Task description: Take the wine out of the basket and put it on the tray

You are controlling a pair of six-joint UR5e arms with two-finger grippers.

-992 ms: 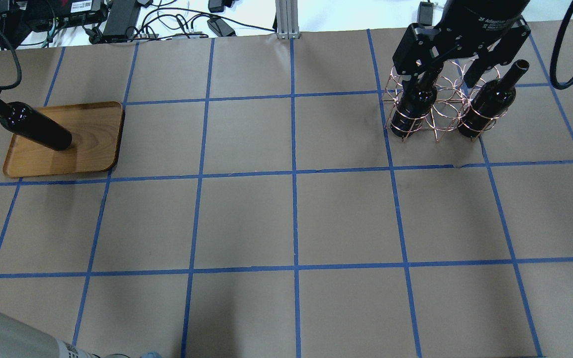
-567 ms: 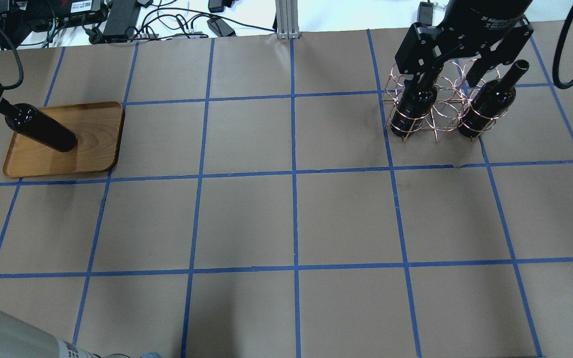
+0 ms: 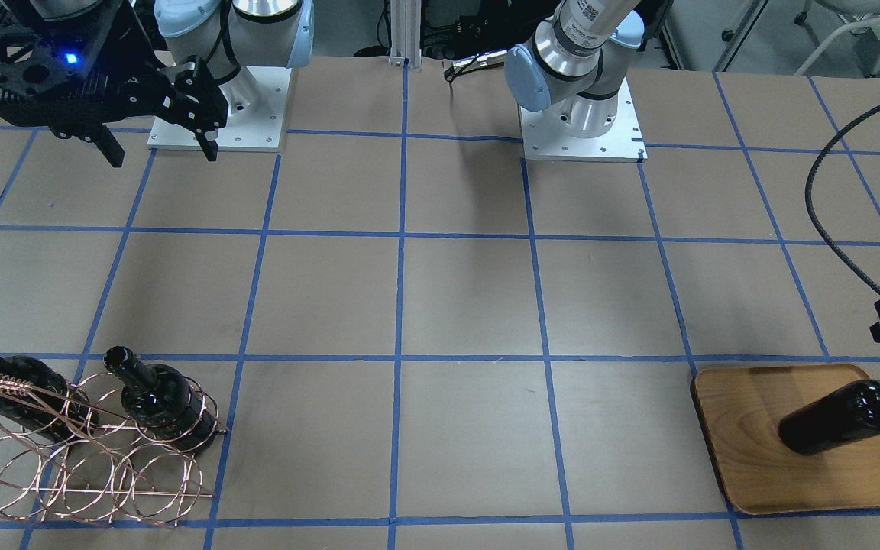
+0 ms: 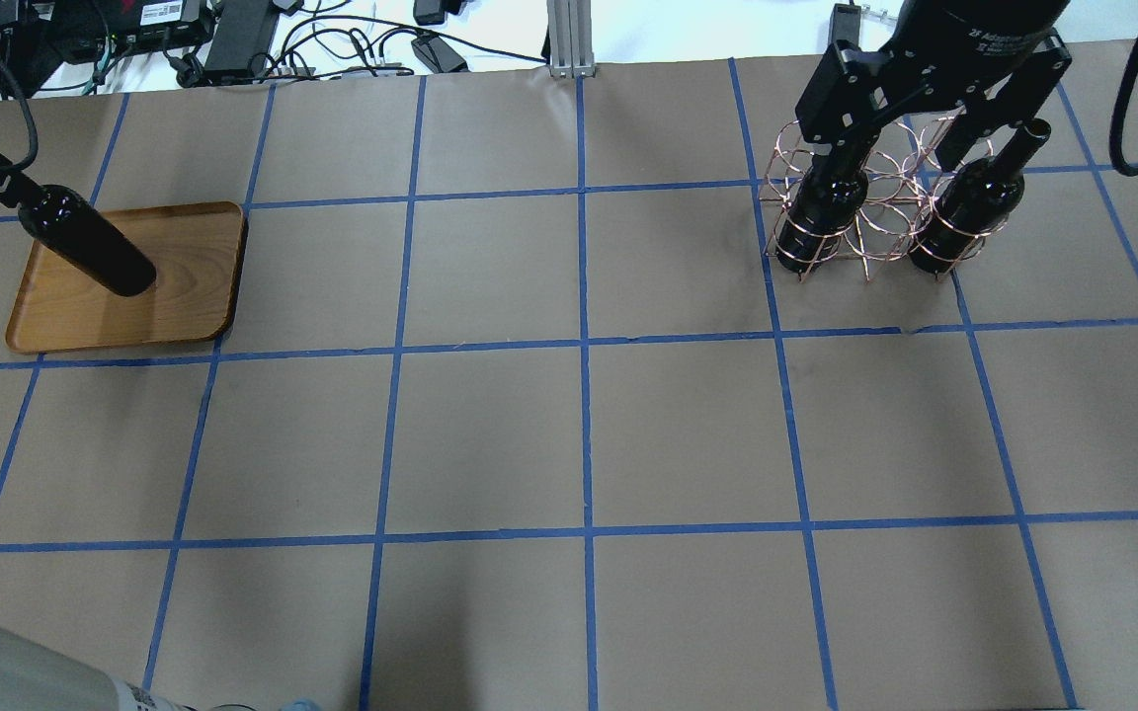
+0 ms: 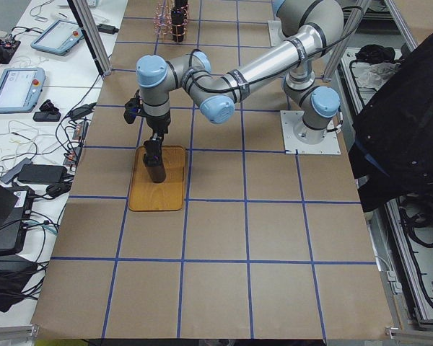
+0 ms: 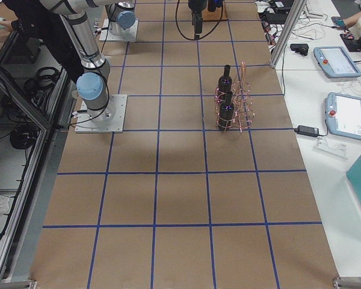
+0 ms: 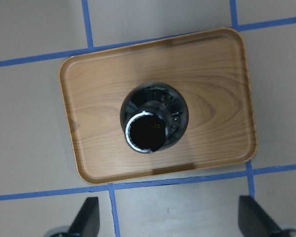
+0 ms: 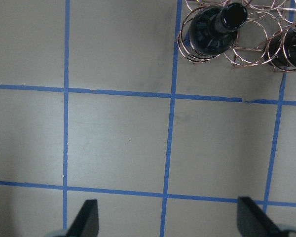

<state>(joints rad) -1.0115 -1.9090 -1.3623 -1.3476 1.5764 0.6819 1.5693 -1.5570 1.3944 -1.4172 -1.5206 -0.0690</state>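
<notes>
1. Near-black glass, the wine [image 4: 95, 252] stands upright near the middle of the wooden tray [image 4: 184, 296], at the counter's [image 4: 490, 434] left end.
2. The left fingers [image 7: 86, 219] hang above it, spread wide, holding nothing.
3. The right fingers [image 8: 86, 219], also spread and empty, hover near the basket [image 4: 885, 212], which holds two more bottles [image 3: 153, 397].

Body check. Both arms are silver-grey tubes with light-blue joint caps; the left arm [image 5: 260, 65] shows them best, upper middle of the side view. Each base has a white square plate with small screws along the edge: right plate [image 3: 264, 131], left plate [image 3: 623, 145]. QR-style label [image 3: 589, 11] on my left arm, top centre-right. Right end effector [image 3: 163, 159] is matte black and angular, with a lit blue LED [image 3: 69, 58] and white "2F Adaptive" lettering [image 4: 999, 39]. Black ribbed cable [image 3: 808, 183] at the right edge. Left end effector [image 7: 170, 217]: black fingertips in the bottom corners.
</notes>
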